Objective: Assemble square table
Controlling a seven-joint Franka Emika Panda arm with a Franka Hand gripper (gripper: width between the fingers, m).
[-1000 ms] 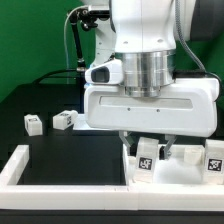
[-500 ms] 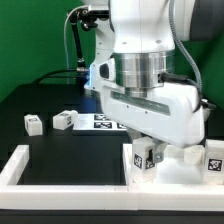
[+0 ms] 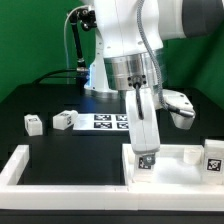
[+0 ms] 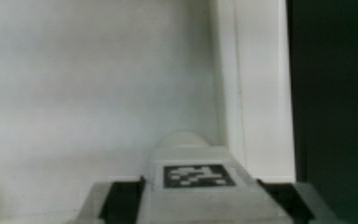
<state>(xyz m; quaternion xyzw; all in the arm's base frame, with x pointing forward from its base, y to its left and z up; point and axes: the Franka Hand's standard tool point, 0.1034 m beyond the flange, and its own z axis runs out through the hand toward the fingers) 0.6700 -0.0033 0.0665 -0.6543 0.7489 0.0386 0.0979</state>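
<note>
My gripper [image 3: 147, 157] is shut on a small white leg block [image 3: 147, 161] with a black-white tag. It holds the block upright at the near corner of the square table's white slab [image 3: 173, 172], at the exterior view's right. In the wrist view the same leg block [image 4: 195, 176] sits between my dark fingers [image 4: 123, 203], with the slab's white face [image 4: 87, 90] behind it. Whether the block is seated in a socket is hidden. Another tagged leg block [image 3: 213, 161] stands on the slab at the far right.
Two loose leg blocks [image 3: 33, 123] [image 3: 63, 120] lie on the black table at the exterior view's left. The marker board [image 3: 110, 121] lies to the right of them. White border bars [image 3: 20, 165] run along the left and front edges.
The hand has turned about its own axis, from broadside to edge-on to the exterior camera. The held leg block has stayed at the slab's corner, now gripped.
</note>
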